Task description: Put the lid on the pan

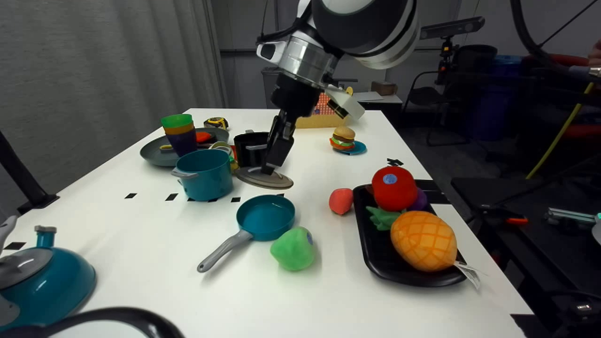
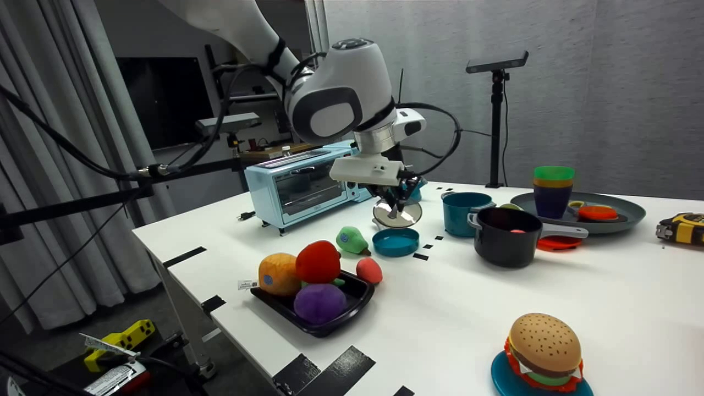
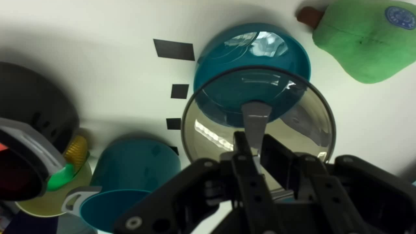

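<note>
The claw (image 3: pixel 254 139) was found gripping the lid (image 1: pixel 264 179) by its handle (image 3: pixel 256 118). The pan (image 1: pixel 266 217) stood below the claw, apart from the lid.

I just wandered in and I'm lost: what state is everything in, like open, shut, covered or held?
gripper, closed on the lid
lid, held up, tilted, not on the pan
pan, uncovered
teal pot, uncovered
black pot, uncovered
kettle, covered
toaster oven, shut
cups, stacked
burger, assembled, on a blue plate
tray, holding plush produce
</note>
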Robot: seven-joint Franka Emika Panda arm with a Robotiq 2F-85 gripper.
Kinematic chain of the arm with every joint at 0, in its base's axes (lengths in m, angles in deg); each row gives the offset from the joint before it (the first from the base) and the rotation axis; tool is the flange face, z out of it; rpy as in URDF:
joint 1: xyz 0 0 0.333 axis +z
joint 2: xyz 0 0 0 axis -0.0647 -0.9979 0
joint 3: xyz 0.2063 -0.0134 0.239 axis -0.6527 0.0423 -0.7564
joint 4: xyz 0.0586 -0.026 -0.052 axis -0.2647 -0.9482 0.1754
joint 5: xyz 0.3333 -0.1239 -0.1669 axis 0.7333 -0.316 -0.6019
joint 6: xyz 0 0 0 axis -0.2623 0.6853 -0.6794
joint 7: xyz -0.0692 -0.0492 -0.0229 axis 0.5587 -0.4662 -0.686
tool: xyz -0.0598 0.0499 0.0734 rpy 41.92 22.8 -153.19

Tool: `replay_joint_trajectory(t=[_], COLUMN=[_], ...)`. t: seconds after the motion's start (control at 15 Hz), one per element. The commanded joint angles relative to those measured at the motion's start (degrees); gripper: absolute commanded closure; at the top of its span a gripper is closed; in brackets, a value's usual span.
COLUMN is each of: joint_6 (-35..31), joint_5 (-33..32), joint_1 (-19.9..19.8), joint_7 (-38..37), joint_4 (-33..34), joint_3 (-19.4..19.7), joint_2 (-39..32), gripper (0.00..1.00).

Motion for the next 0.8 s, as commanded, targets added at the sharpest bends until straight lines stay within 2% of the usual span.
replay_joint_trajectory(t=[0.0, 0.33, 0.73], joint_6=[6.30, 13.76, 12.51], joint_5=[-5.96, -11.58, -21.85], joint_1=[0.02, 0.71, 2.06], joint_7=[-5.12, -8.68, -9.89], joint_4=[5.05, 9.69, 10.07], joint_3=[-0.15, 0.44, 2.24], joint_2=[-1.92, -3.76, -4.82], gripper=[0.96, 0.96, 0.96])
